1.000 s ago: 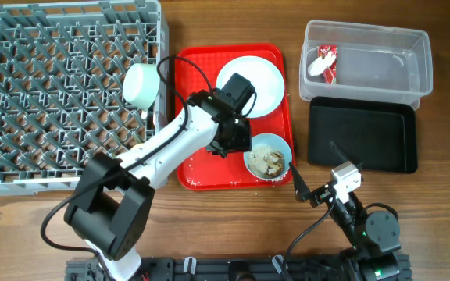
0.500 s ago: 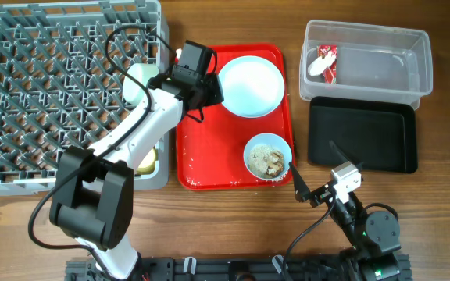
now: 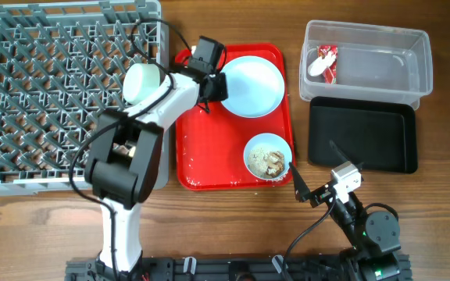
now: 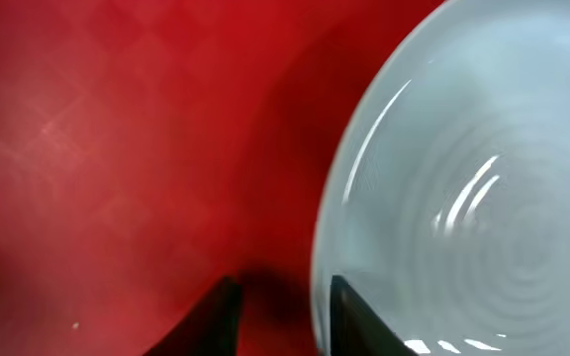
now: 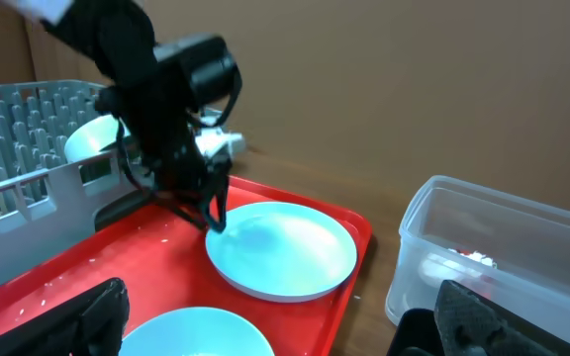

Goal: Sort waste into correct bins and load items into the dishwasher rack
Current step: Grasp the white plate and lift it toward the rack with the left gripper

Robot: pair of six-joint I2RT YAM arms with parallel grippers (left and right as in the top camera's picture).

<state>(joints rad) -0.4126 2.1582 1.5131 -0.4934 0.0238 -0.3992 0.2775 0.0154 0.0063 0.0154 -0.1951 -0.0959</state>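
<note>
- The left hand [image 4: 277,316], fingers apart, straddled the left rim of the plate [image 3: 250,86] on the red tray [image 3: 209,168]. Closing squarely on that rim before lifting gently should keep the plate from slipping.
- The right hand [image 3: 312,165] hovered above the surface, fingers apart.
- Counted: one plate; two bowls, one on the rack's [image 3: 53,94] edge [image 3: 141,82] and one holding scraps [image 3: 268,154]; one wrapper [image 3: 328,62] in the clear tub [image 3: 381,47].

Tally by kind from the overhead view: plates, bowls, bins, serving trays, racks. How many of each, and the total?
Plate: 1
Bowls: 2, one on the rack's edge, one holding scraps
Bins: 2, the tub and the black tray
Red tray: 1
Rack: 1
Total: 7
</note>
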